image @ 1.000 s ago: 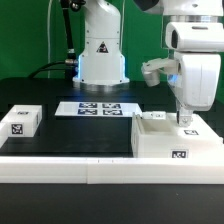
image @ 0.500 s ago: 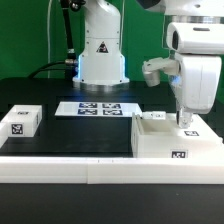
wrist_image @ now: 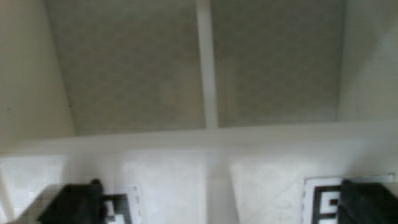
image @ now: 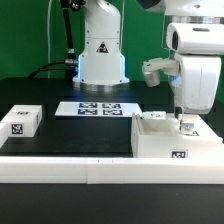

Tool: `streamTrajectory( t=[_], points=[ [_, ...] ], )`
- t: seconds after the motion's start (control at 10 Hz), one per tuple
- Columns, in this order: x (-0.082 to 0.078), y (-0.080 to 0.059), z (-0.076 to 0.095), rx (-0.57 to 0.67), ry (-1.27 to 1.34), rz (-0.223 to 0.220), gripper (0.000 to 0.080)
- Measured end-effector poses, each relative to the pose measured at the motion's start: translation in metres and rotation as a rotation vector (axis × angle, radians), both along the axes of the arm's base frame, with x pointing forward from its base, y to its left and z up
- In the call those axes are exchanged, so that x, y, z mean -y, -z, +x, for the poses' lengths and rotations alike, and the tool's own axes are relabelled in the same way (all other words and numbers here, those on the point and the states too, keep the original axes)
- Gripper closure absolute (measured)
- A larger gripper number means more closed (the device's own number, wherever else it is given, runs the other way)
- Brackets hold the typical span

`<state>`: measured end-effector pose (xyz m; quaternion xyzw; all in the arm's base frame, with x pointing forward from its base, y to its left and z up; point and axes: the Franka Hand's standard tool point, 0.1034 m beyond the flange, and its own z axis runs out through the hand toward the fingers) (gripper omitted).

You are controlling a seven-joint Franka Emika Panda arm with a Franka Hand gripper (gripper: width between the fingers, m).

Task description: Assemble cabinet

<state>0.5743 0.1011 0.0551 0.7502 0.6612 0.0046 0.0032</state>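
- Sitting at the exterior view's right, near the front edge of the black table top, is the cabinet. It is a large, blocky white box of smooth matte plastic with square corners.
- A black-and-white square tag is printed on the wall of the cabinet that faces the camera.
- The cabinet lies flat on its broad base, its long axis running from the exterior view's left to right and its top side facing up. A low raised step shows at the top's left end.
- The gripper hangs straight down over the right half of the cabinet's top, with its fingertips level with the top edge. Whether they touch the plastic cannot be told.
- The gripper's two fingers stand apart, released, and nothing can be seen clamped between them.
- The wrist view is blurred. It shows flat, pale grey-white panels split by a thin straight rib, with a white ledge crossing them.
- A small white tagged block rests well apart, at the exterior view's left.
- The marker board lies flat behind, in front of the glossy white robot base.
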Motion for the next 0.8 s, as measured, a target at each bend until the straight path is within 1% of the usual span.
streamTrajectory(
  t=[0.1, 0.2, 0.3, 0.4, 0.5, 0.7, 0.8],
  points=[
    [0.0, 0.0, 0.0, 0.0, 0.0, 0.0, 0.0044],
    [0.0, 0.0, 0.0, 0.0, 0.0, 0.0, 0.0013],
    [0.001, -0.001, -0.002, 0.0, 0.0, 0.0, 0.0013],
    [0.003, -0.006, -0.012, -0.004, 0.001, -0.006, 0.0002],
    [0.003, -0.014, -0.024, -0.007, 0.001, -0.013, 0.0002],
    [0.003, -0.026, -0.051, -0.016, 0.005, -0.024, 0.0002],
    [0.001, -0.032, -0.071, -0.017, 0.004, -0.029, 0.0002]
  ],
)
